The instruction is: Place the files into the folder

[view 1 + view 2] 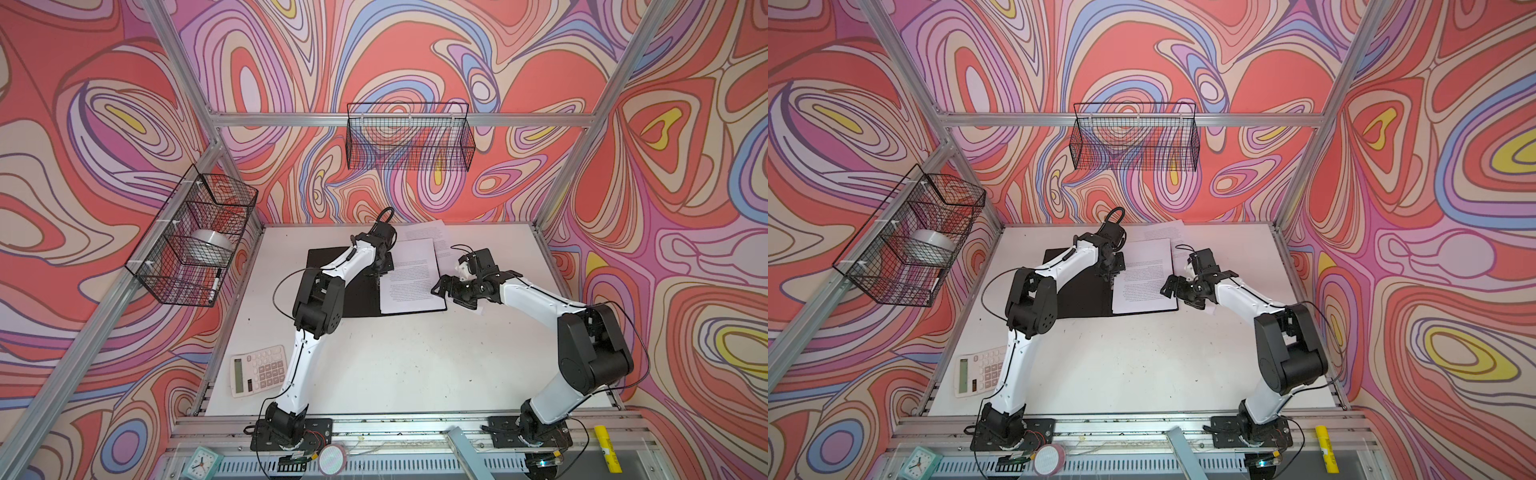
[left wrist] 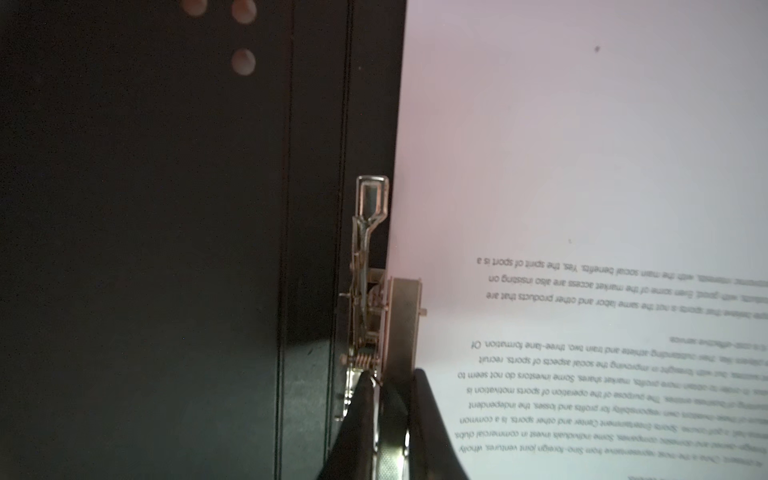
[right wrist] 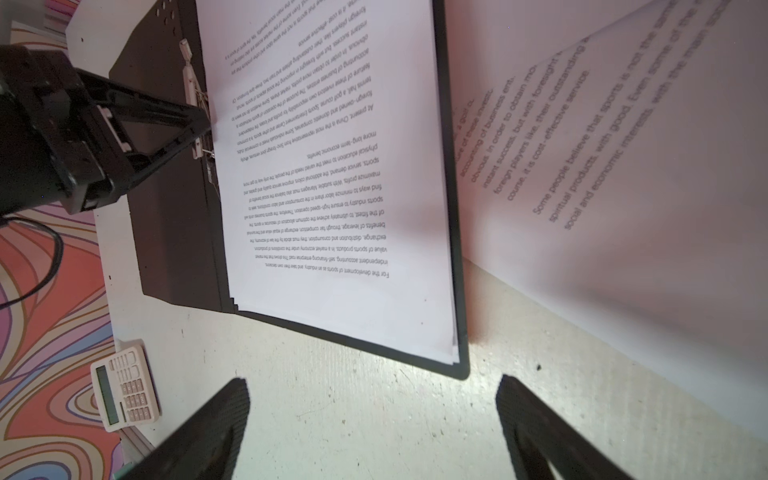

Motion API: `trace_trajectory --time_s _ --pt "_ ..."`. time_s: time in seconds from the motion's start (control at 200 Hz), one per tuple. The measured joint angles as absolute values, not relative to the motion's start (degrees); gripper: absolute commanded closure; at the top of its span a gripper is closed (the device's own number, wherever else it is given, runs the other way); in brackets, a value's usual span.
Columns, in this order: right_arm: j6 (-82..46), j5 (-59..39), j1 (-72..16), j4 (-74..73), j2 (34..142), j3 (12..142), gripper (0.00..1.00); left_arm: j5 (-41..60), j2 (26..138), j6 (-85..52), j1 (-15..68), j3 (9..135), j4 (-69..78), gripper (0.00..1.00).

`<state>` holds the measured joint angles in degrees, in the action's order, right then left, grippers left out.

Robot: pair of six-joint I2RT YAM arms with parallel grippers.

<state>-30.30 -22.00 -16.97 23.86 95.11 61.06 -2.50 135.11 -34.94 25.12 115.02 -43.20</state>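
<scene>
The folder (image 1: 360, 301) (image 1: 1084, 303) lies open at the back of the table, black inside up. A stack of files (image 1: 413, 282) (image 1: 1144, 282) (image 3: 332, 187) rests on its right half. A further printed sheet (image 1: 424, 230) (image 3: 623, 166) lies on the table behind and to the right. My left gripper (image 1: 377, 279) (image 2: 388, 380) (image 3: 208, 124) points down at the spine, shut on the lever of the metal clip (image 2: 365, 291) beside the stack's edge. My right gripper (image 1: 441, 286) (image 3: 374, 399) hovers open just off the folder's right edge, holding nothing.
A pale pink calculator (image 1: 258, 370) (image 3: 124, 386) sits at the front left, beside the left arm. A wire basket (image 1: 195, 237) holding a tape roll and a marker hangs on the left wall. Another basket (image 1: 409, 137) hangs on the back wall.
</scene>
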Motion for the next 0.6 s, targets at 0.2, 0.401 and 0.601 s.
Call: trace_trajectory --time_s 0.2,0.401,0.601 --pt "-30.3 -22.04 -16.97 23.62 95.11 61.04 0.02 -2.66 132.77 -34.3 25.12 111.31 -43.03 0.95" --pt "-30.37 -22.04 -16.97 23.59 95.11 61.04 0.02 -2.92 129.08 -34.13 25.12 105.21 -42.83 0.95" --pt "-30.7 -21.98 -16.93 23.57 95.11 61.04 0.02 -2.57 123.9 -34.13 25.15 97.27 -41.98 0.95"
